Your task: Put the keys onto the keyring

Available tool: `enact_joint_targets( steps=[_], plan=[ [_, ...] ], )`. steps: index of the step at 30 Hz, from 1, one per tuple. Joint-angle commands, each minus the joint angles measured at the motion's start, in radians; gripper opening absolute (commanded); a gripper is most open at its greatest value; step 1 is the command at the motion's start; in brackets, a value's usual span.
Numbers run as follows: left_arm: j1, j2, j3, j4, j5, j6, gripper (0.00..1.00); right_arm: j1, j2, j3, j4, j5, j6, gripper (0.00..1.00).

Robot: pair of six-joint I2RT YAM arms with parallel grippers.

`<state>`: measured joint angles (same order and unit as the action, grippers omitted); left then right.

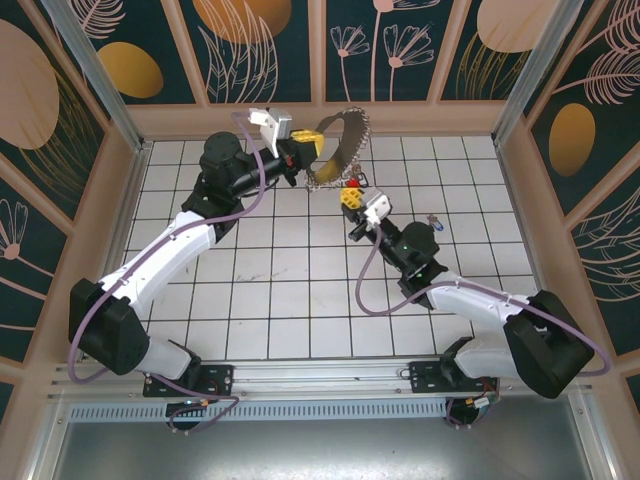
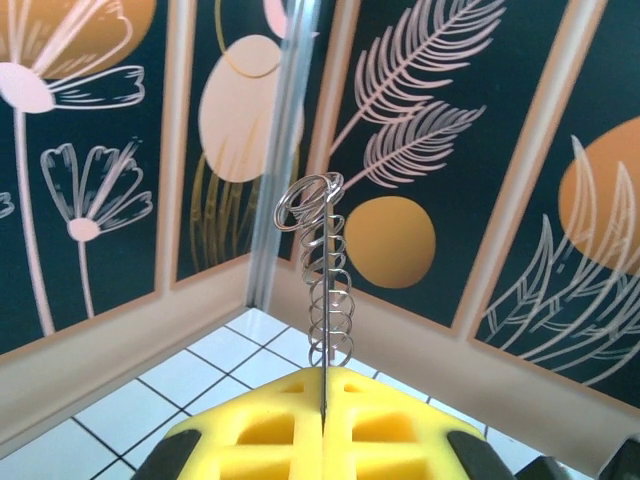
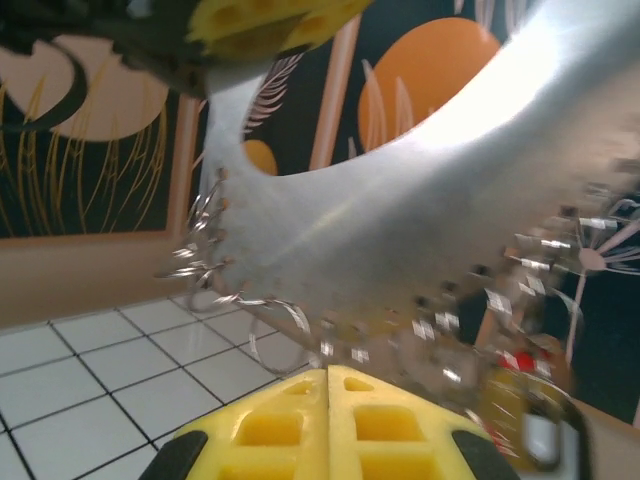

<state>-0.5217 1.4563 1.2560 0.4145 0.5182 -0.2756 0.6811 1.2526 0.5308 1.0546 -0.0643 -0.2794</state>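
The left fingers (image 1: 307, 150) are pressed together on the rim of the keyring (image 1: 342, 140), holding the hoop on edge above the far middle of the surface (image 1: 280, 290), clear of the tiles. That likely puts its fringe of wire loops (image 2: 325, 265) at a height the other arm can work on. The left arm stretches from its near-left base to the far middle, wrist turned right toward the hoop.

The right arm reaches far and left from the near-right base. The right fingers (image 1: 351, 198) sit just under the hoop's lower rim, pressed together; I cannot tell whether they nip a key. A red tag (image 1: 352, 184) sits at their tips, beside the loops. What looks like another key (image 1: 432, 220) lies on the tiles to the right, well apart from the hoop.
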Motion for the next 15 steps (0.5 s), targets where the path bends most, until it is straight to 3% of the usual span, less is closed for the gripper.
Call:
enact_joint_targets(
  steps=[1, 4, 8, 15],
  plan=[
    [0.006, -0.024, -0.003, 0.060, -0.059, -0.037, 0.00, -0.014, -0.014, -0.024, 0.171, -0.039, 0.086, 0.00],
    [0.006, -0.025, -0.031, 0.115, -0.066, -0.116, 0.00, -0.014, 0.011, -0.037, 0.244, -0.045, 0.103, 0.00],
    [0.007, -0.032, -0.060, 0.199, 0.002, -0.146, 0.00, -0.014, 0.032, 0.000, 0.159, -0.092, 0.072, 0.00],
    [0.006, -0.064, -0.108, 0.328, 0.044, -0.176, 0.00, -0.015, 0.082, -0.024, 0.180, -0.158, 0.068, 0.13]
  ],
)
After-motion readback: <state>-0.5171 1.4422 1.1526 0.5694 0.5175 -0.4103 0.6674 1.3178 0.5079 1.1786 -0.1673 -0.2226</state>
